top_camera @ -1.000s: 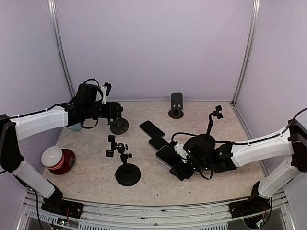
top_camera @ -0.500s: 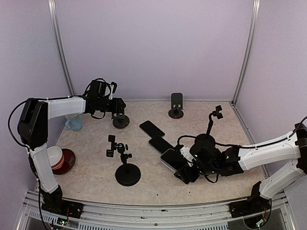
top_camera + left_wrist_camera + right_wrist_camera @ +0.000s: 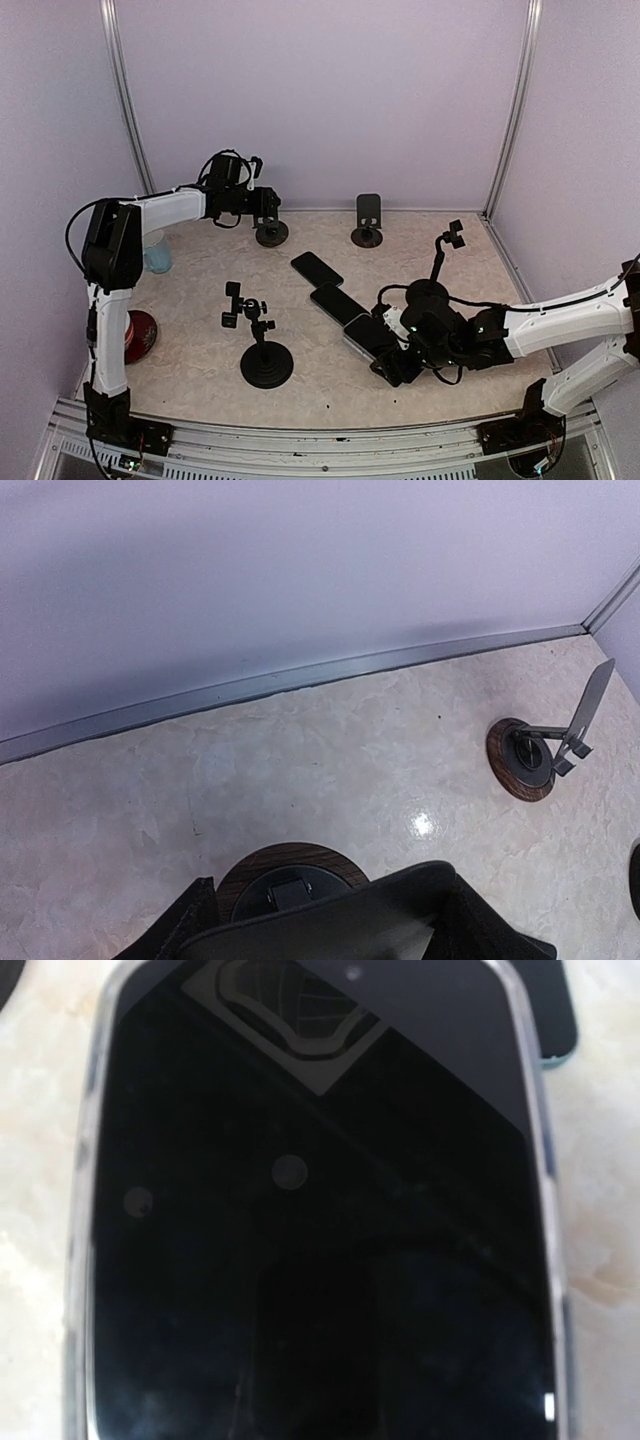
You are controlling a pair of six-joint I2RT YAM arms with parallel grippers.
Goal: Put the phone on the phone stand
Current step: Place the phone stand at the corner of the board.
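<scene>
Three dark phones lie in a diagonal row mid-table. My right gripper (image 3: 388,362) is at the near end of the nearest phone (image 3: 365,335), which has a clear case and fills the right wrist view (image 3: 310,1210). The fingers do not show there, and the gripper appears shut on the phone. My left gripper (image 3: 262,208) is at the back of the table. It is shut on the plate (image 3: 330,920) of a phone stand with a round wooden base (image 3: 271,234). A second plate stand (image 3: 367,222) stands at the back centre and shows in the left wrist view (image 3: 535,755).
A black clamp mount on a round base (image 3: 265,355) stands front left. Another clamp mount (image 3: 445,250) stands behind the right arm. A pale blue cup (image 3: 155,255) and a red bowl (image 3: 140,335) are at the left. A teal-cased phone (image 3: 555,1010) lies just beyond the held one.
My left arm has carried the wooden-based stand to the right along the back wall. My right gripper and the nearest phone have shifted slightly right and nearer.
</scene>
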